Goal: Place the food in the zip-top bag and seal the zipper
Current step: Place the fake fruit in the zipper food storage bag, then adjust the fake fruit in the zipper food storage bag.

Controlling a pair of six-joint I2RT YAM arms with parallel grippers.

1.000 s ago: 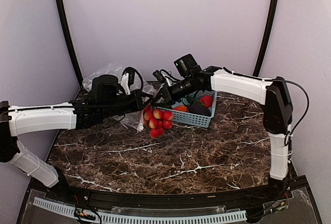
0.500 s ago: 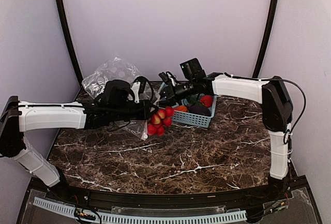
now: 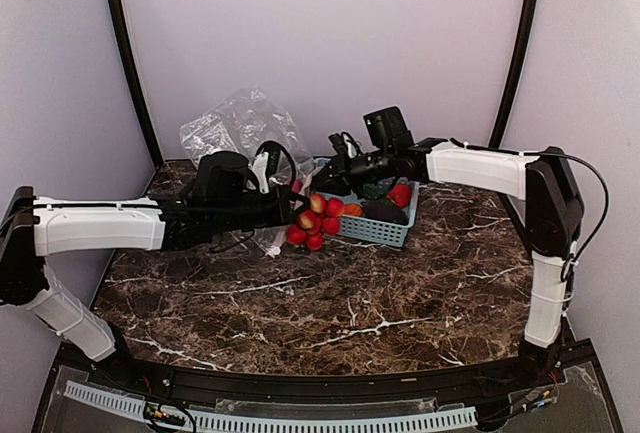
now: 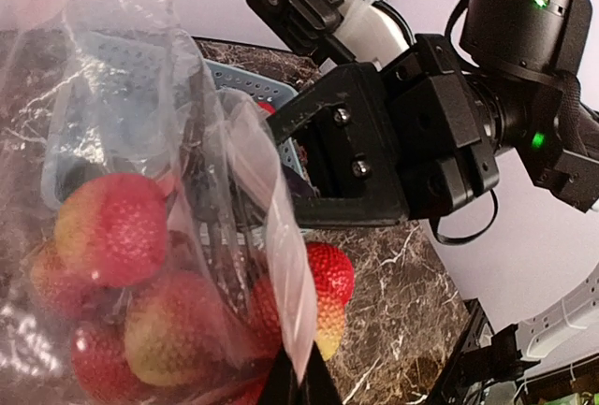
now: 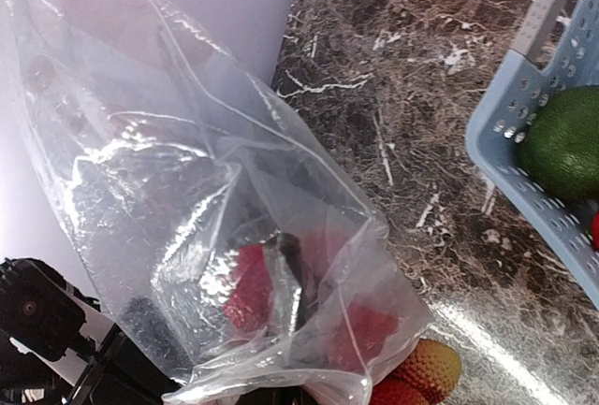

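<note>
Hold both jaw pairs pinched shut. At left gripper (image 4: pixel 299 382), clamp firmly on zipper (image 4: pixel 281 274) edge of zip-top bag (image 3: pixel 240 123), raised above marble table (image 3: pixel 300 313) with mouth hanging low. Check cluster of red-yellow balls (image 3: pixel 317 221): lodged at mouth between grippers, mostly outside film. Tip mouth upward and shake gently to seat cluster deep. At right gripper (image 3: pixel 333 165), apparently nipping opposite film wall, avoid hard pulling. Leave light blue basket (image 3: pixel 385 228), holding other food (image 3: pixel 400 194), undisturbed.
</note>
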